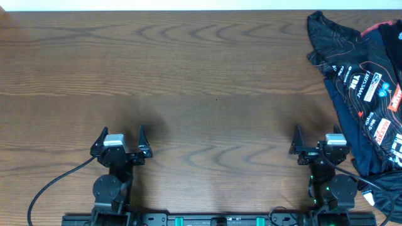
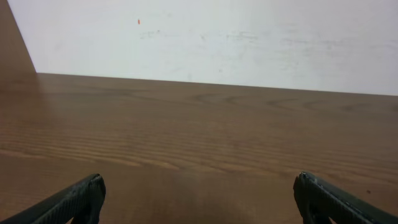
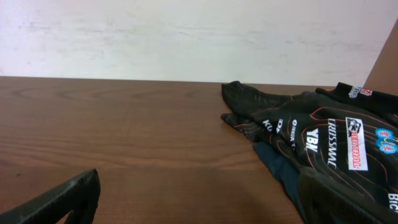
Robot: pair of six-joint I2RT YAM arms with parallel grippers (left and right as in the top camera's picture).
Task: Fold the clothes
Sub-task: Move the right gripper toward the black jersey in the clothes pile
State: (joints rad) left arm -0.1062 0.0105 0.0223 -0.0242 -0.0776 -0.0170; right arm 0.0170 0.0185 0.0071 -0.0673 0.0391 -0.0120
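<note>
The clothes lie in a crumpled pile at the table's far right edge. On top is a black jersey (image 1: 358, 75) with thin orange-white lines and white, red and blue logos, also seen in the right wrist view (image 3: 323, 124). A navy garment (image 3: 280, 165) pokes out under it, and a red edge (image 1: 386, 26) shows at the back. My right gripper (image 1: 317, 130) (image 3: 199, 186) stands open near the front edge, just left of the pile, holding nothing. My left gripper (image 1: 122, 130) (image 2: 199, 186) stands open over bare wood at front left, far from the clothes.
The wooden table (image 1: 207, 75) stretches between and beyond both grippers. A white wall (image 2: 205, 37) rises behind its far edge. Black cables (image 1: 56, 182) trail from the arm bases at the front edge.
</note>
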